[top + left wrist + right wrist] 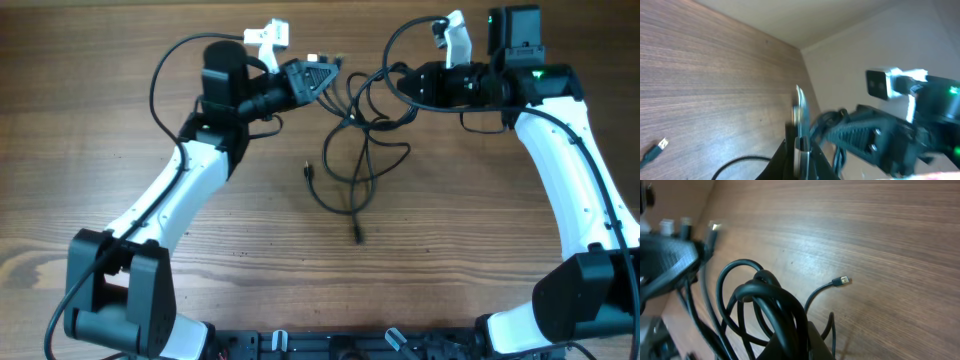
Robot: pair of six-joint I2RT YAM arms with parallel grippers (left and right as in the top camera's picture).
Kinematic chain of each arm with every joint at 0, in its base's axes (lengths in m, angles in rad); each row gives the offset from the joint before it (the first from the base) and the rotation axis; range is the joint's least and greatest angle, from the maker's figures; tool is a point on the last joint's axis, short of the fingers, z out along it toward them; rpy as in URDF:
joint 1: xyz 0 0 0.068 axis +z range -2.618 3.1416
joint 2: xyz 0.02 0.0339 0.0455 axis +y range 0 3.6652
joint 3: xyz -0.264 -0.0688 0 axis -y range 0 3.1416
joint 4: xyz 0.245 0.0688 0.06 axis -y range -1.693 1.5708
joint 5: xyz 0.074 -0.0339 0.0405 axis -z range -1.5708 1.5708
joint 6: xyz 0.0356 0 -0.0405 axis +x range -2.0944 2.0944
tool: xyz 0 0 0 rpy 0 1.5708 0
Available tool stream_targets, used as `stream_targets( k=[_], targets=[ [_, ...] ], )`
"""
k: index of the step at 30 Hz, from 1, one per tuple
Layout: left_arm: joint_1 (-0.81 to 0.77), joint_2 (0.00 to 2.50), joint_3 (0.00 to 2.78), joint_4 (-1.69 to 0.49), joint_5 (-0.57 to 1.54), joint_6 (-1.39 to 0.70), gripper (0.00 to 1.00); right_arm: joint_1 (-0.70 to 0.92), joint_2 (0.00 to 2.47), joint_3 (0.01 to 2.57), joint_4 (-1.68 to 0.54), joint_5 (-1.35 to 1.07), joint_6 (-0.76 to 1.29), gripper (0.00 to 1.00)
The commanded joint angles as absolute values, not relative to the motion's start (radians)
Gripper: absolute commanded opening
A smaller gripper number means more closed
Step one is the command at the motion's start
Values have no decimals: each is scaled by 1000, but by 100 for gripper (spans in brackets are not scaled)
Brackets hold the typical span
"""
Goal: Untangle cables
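Mia: Where were the cables (360,125)?

Tom: In the middle of the counter (480,220), toward the far side. The top of the bunch was held up between the two arms. The loops hung down and lay on the wood. A loose plug (308,172) lay left of the loops, and a second plug (358,236) lay at the near end.

Mia: What would they be like to hold?

Tom: Light, soft and bendy, I think. They would flop and slide, and a hard pull could make the knot tighter. The little plugs looked like they could snag. I would take a cord close to its plug, or right beside the knot.

Mia: How was the left arm (170,190) set?

Tom: It ran from the near left corner and pointed right. The left fingers (318,78) were together, and they seemed to pinch the cords just under some plug tips.

Mia: And the right arm (570,170)?

Tom: It ran up the right side and pointed left. The right fingers (415,82) were squeezed on just a thin cord or two. The two sets of fingers were near each other, with the tangle between them.
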State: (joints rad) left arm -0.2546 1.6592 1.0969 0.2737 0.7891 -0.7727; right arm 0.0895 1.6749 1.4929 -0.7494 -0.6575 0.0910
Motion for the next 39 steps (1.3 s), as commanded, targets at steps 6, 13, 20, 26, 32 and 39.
stream_targets(
  k=[6, 13, 20, 26, 32, 39],
  targets=[
    [-251, 1666, 1103, 273, 1141, -772, 4, 80, 1660, 1495, -712, -565, 343, 4],
    [-389, 1664, 1104, 397, 1024, -795, 4, 80, 1668, 1495, -718, -585, 341, 4],
    [-518, 1665, 1103, 227, 570, -794, 4, 80, 1668, 1495, -724, -630, 340, 4],
    [-538, 1665, 1103, 137, 308, -794, 7, 80, 1668, 1495, -769, -630, 340, 4],
    [-481, 1658, 1104, 112, 299, -736, 42, 79, 1668, 1495, -776, -727, 167, 4],
    [-307, 1642, 1104, 245, 717, -733, 73, 78, 1668, 1495, -852, -842, -226, 4]
  ],
)
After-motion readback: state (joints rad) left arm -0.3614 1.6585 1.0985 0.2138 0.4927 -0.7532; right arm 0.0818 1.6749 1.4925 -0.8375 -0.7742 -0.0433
